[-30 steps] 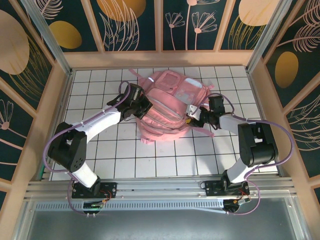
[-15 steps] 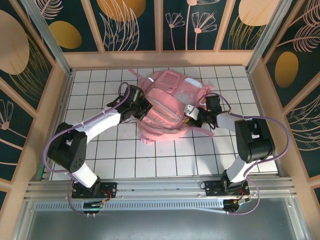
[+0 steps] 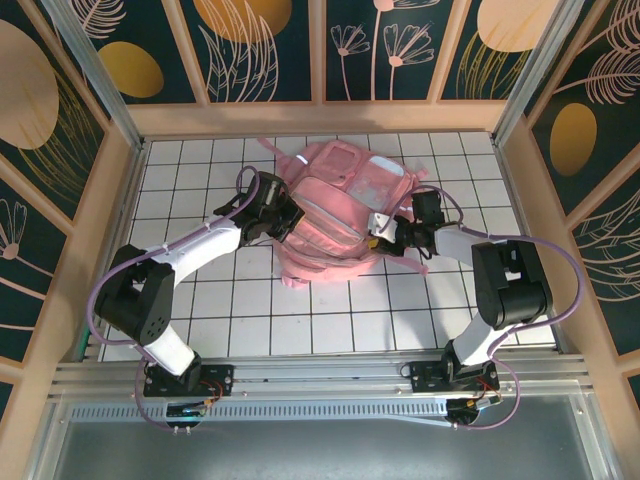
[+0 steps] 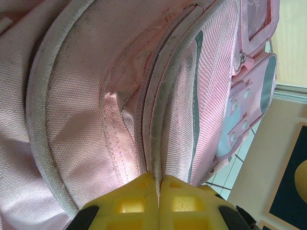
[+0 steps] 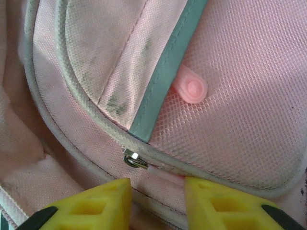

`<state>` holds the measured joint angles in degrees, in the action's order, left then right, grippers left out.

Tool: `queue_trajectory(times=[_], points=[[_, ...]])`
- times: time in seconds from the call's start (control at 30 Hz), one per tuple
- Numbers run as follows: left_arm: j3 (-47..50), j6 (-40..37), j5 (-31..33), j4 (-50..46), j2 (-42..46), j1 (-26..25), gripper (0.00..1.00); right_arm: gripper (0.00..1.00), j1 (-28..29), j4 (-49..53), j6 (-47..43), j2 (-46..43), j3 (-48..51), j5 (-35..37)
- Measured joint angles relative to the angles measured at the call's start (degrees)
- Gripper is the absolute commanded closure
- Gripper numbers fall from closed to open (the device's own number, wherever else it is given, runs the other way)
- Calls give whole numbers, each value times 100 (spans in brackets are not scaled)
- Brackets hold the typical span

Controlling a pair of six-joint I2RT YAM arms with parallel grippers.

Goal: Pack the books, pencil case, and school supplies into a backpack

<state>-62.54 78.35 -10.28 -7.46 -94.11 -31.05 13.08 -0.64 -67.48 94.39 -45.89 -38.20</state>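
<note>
Right fingers (image 5: 96, 203) have edged nearer the backpack (image 3: 335, 190) lying mid-counter (image 3: 200, 300) and stand part-open astride its zipper pull (image 5: 165, 173), so they should close squarely on it while the left fingers (image 4: 124, 206) stay pinched on the seam piping (image 4: 152, 143).

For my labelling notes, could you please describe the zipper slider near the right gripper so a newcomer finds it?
Start at the pink backpack on the tiled table; the right gripper sits at its right side. Just ahead of it, on the piped seam, is the zipper slider: small, silver metal, unlike the round pink rubber tab beside the teal strip.
</note>
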Motion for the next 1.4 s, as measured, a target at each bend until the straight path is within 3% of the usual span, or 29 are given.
queue_trajectory(times=[0.17, 0.33, 0.53, 0.73, 0.83, 0.93, 1.0, 1.1, 1.4], points=[[0, 2, -11, 2, 0, -2, 100, 50, 0, -219, 286, 0, 81, 291], [0, 44, -46, 44, 0, 0, 100, 61, 48, -212, 385, 107, 15, 387], [2, 83, -44, 85, 0, 0, 100, 63, 192, -120, 369, 254, -74, 586], [42, 109, -44, 133, 0, 0, 100, 83, 210, -46, 184, 251, -46, 509], [68, 129, -42, 160, 0, 0, 100, 87, 208, -46, 9, 240, 7, 409], [116, 149, -39, 201, 0, 4, 100, 86, 208, -83, -116, 164, 85, 376], [162, 164, -39, 247, 0, 17, 100, 75, 201, -146, -120, 127, 133, 354], [225, 190, -46, 304, 0, 20, 100, 68, 197, -286, -90, 122, 179, 223], [245, 236, -44, 385, 0, 26, 100, 71, 170, -195, -98, 120, 181, 4]])
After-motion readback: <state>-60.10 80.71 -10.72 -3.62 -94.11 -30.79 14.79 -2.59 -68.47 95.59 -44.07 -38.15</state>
